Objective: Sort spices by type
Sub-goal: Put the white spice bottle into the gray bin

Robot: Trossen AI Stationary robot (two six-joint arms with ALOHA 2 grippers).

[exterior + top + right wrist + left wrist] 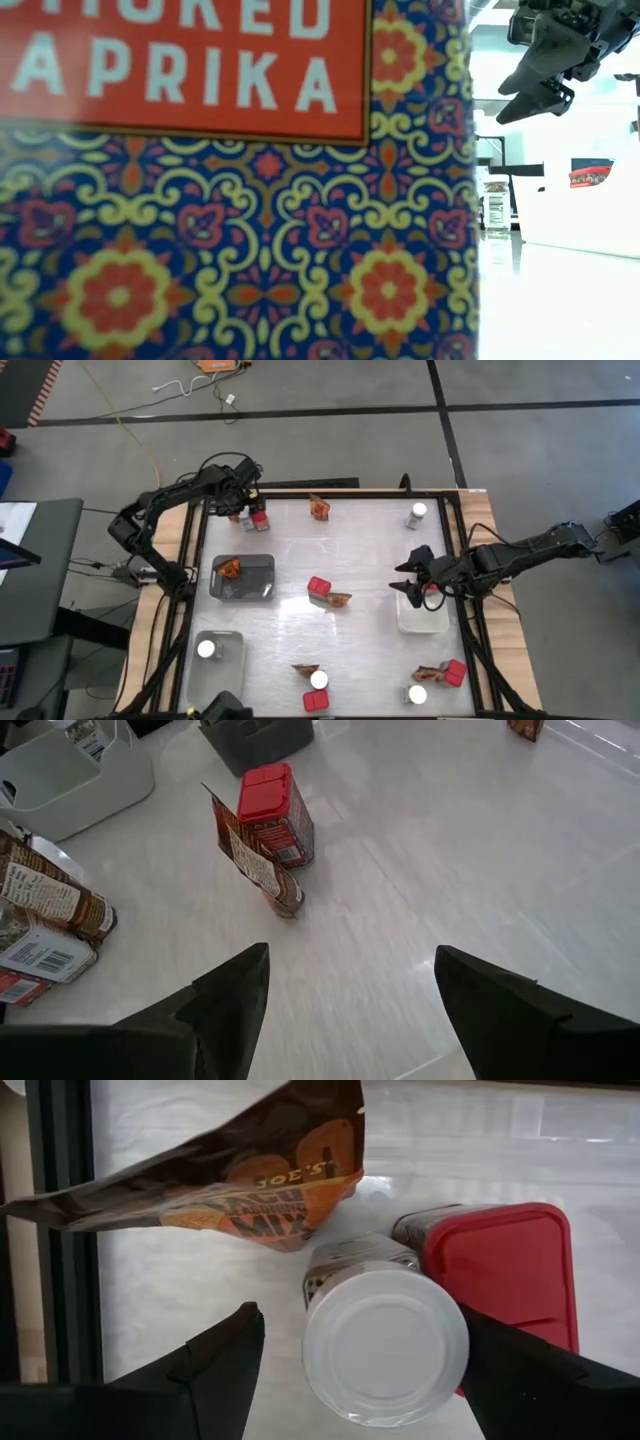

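Spices lie scattered over the glossy white table (360,550). At far left, the left gripper (355,1370) hangs spread apart around an upright white-lidded jar (385,1340), beside a red box (505,1265) and a crinkled packet (220,1180). At centre, another red box (275,810) stands touching a packet (255,860). At right, the right gripper (350,1010) hovers with fingers apart.

**Lettering on two spice packs**

Filling the low view, a red label panel (180,65) on a blue, yellow and red patterned box (240,250) shows white capitals "…MOKED" over "…APRIKA", cut off at the edge. The crinkled orange-brown packet (240,1180) carries "JOE'S" and "MIX"; other print is unreadable.
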